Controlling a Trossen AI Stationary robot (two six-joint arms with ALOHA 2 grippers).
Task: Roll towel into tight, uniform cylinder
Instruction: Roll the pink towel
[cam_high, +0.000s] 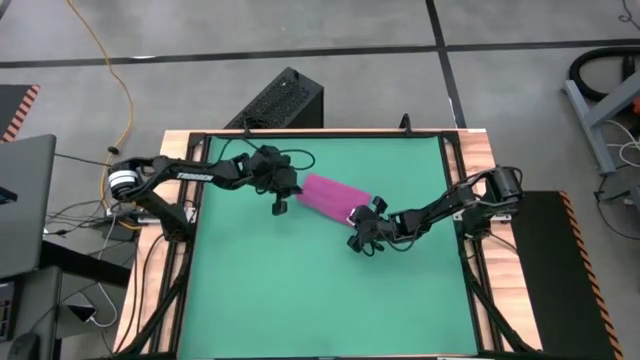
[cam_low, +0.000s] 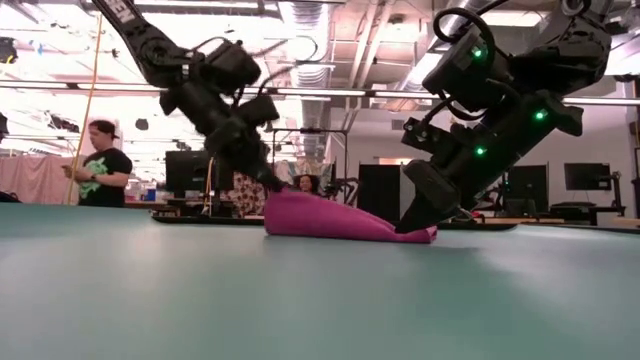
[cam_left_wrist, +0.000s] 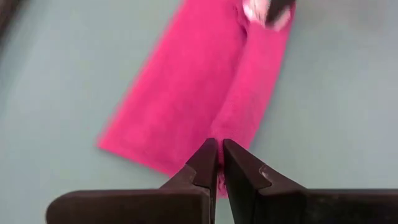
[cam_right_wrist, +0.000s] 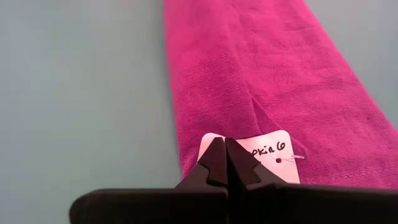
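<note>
Towel (cam_high: 330, 197) folded, not yet rolled. Left fingers (cam_left_wrist: 219, 163) closed at its 9 o'clock end, right fingers (cam_right_wrist: 225, 163) pinching the tag (cam_right_wrist: 273, 152) at 3. Uneven pull risks a cone-shaped roll.

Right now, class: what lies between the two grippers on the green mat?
Only the towel. In the high view it spans the stretch from the left gripper to the right gripper, one at each end.

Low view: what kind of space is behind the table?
Likely an open robotics lab or workshop. Behind the green mat are monitors on desks, exposed ceiling ducts and strip lights, and a person standing at the far left.
</note>
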